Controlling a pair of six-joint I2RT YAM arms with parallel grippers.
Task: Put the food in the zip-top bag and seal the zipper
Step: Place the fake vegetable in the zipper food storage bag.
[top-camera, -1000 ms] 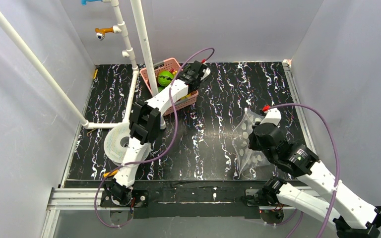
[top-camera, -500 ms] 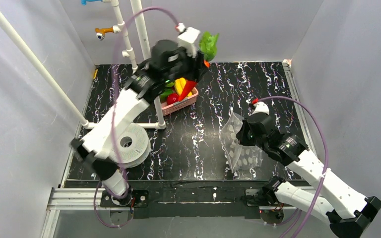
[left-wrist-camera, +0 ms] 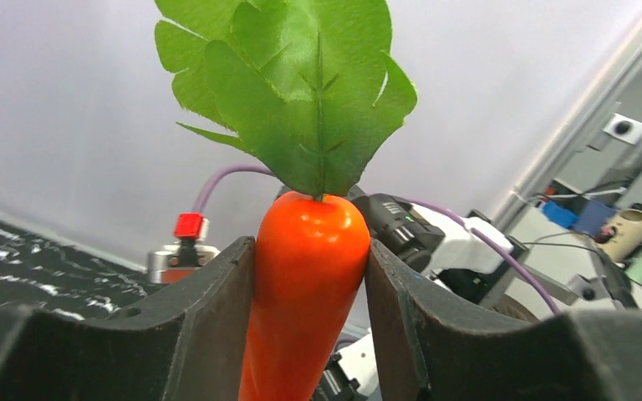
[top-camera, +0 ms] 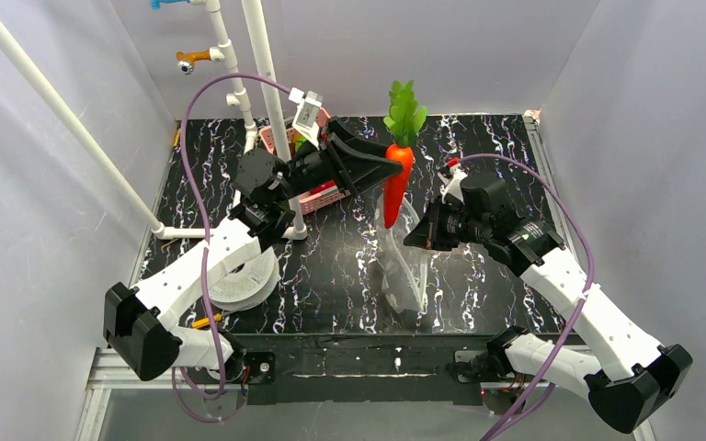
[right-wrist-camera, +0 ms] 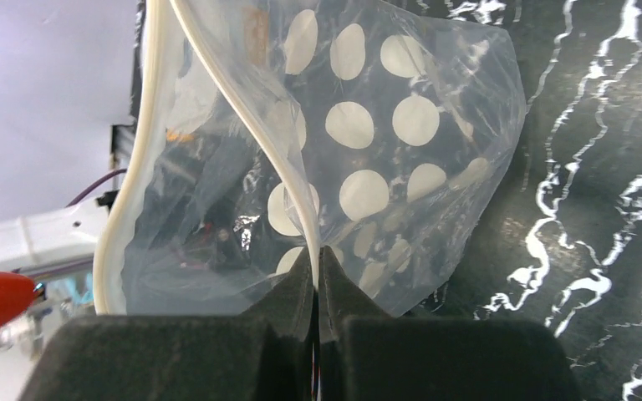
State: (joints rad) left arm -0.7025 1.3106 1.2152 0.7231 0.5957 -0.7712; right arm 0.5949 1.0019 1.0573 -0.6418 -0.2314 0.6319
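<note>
The left fingers (left-wrist-camera: 217, 334) are gripping the carrot (left-wrist-camera: 305, 284), hanging at twelve o'clock from the zip-top bag (right-wrist-camera: 401, 150). The right fingers (right-wrist-camera: 284, 313) are pinching its open zipper (right-wrist-camera: 255, 125). Nothing seems bagged yet, and sealing is remaining.

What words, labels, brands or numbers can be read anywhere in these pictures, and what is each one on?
No text can be read in any view.
bag: only white dots, no writing.
carrot: plain orange with green leaves, no label.
white box on the left arm: any marking is too small to read.
</note>
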